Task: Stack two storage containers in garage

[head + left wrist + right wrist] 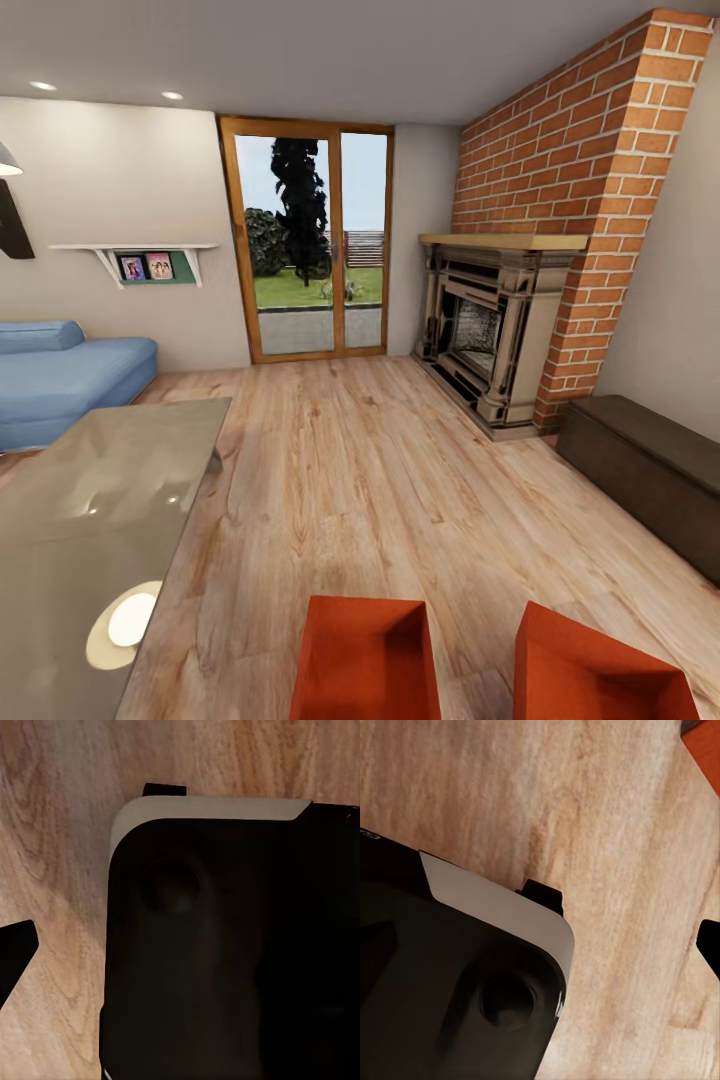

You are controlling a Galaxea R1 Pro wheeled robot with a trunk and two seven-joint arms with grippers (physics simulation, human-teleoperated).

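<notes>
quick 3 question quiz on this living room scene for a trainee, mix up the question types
1. True or false: both bins sit on the wood floor.
2. What stands left of the fireplace? A) a bookshelf B) glass doors C) a television
3. Fill in: the sofa is coloured ____.

Key: 1 true; 2 B; 3 blue.

open wood floor ahead, glass table left, dark cabinet right, two bins near
</notes>
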